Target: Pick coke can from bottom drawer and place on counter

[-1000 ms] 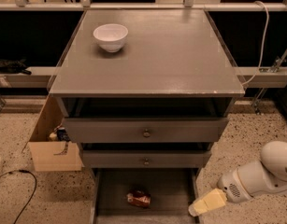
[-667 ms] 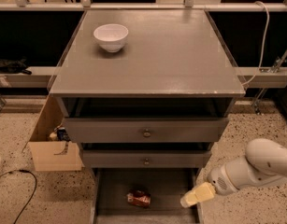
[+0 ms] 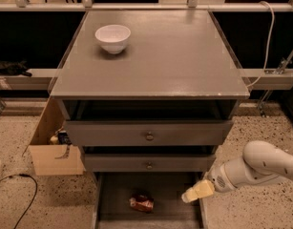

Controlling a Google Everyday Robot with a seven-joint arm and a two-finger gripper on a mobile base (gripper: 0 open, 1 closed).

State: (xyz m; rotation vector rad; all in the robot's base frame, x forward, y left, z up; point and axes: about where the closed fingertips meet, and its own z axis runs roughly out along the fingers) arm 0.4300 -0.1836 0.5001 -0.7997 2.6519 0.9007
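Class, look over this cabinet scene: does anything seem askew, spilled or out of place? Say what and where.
The coke can seems to lie on its side on the floor of the open bottom drawer, not upright. The gripper hovers at the drawer's right wall. Nothing else stands out.

Your gripper [image 3: 195,192] is hovering by the right wall of the bottom drawer [image 3: 118,194]; the drawer above [image 3: 117,162] is overhanging its rear.
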